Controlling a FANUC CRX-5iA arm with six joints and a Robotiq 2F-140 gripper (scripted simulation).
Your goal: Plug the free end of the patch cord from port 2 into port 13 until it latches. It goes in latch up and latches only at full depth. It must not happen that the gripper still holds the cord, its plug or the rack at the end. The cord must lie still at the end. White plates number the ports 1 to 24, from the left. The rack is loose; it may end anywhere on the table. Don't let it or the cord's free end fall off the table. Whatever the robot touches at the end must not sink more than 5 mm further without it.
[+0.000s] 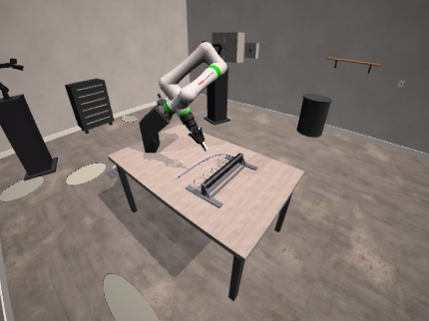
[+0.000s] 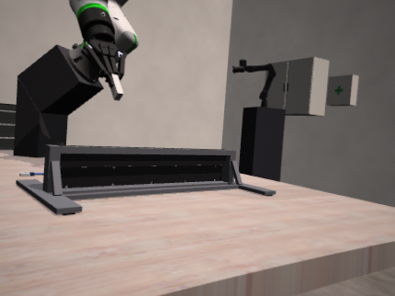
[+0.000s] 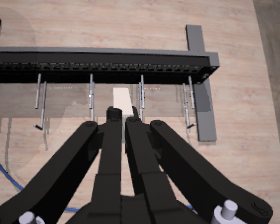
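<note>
Your claw (image 2: 117, 86) hangs clenched on a pale block, well above the desk (image 1: 259, 197) and on the port side of the rack (image 2: 138, 152), fingertips pressed against it with no cord between them. The patch cord (image 1: 200, 163) lies on the wood in a blue arc: one end runs into the rack near its low-numbered end, and the free end (image 1: 178, 177) rests on the desk top, well apart from the claw and near the rack's other end. From the exterior view, a pale plug with a bit of blue cord (image 2: 28, 174) peeks out beside the rack's left foot. The wrist camera looks down past the dark fingers at the rack's top edge and the cable bars in front of it; the port numbers are too small to read.

By the look of it, you are at the approach step, with the plug not yet picked up and port 13 unfilled. Your next move calls for spreading the fingers, travelling over to the free end and descending on it. Take the plug so its latch faces up, and avoid nudging the loose rack.
</note>
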